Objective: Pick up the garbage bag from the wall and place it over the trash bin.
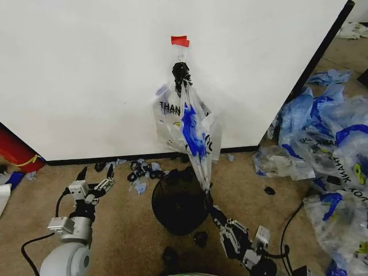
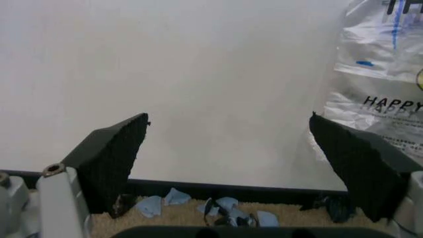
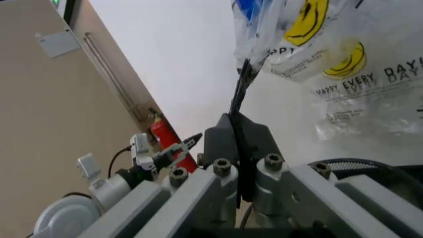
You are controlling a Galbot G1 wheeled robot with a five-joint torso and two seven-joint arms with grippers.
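Observation:
The garbage bag [image 1: 185, 123], clear with black print, blue handles and yellow smileys [image 3: 317, 29], hangs from a black hook [image 1: 181, 71] under the red tape [image 1: 179, 41] on the white wall [image 1: 86, 69]. Its lower end is drawn down to a thin strip over the trash bin [image 1: 179, 202], a round black mesh basket on the carpet. My right gripper [image 1: 206, 192] is shut on that strip just above the bin's right rim [image 3: 243, 82]. My left gripper [image 1: 95, 173] is open and holds nothing, low and left of the bin, facing the wall [image 2: 229, 116], with the bag [image 2: 380, 74] off to one side.
A bluish heap of similar bags [image 1: 328, 144] covers the floor to the right. Black clips and blue scraps [image 1: 140, 169] lie along the wall's base. A red fire extinguisher [image 1: 17, 150] stands at far left. Black cables [image 1: 290, 224] trail near both arms.

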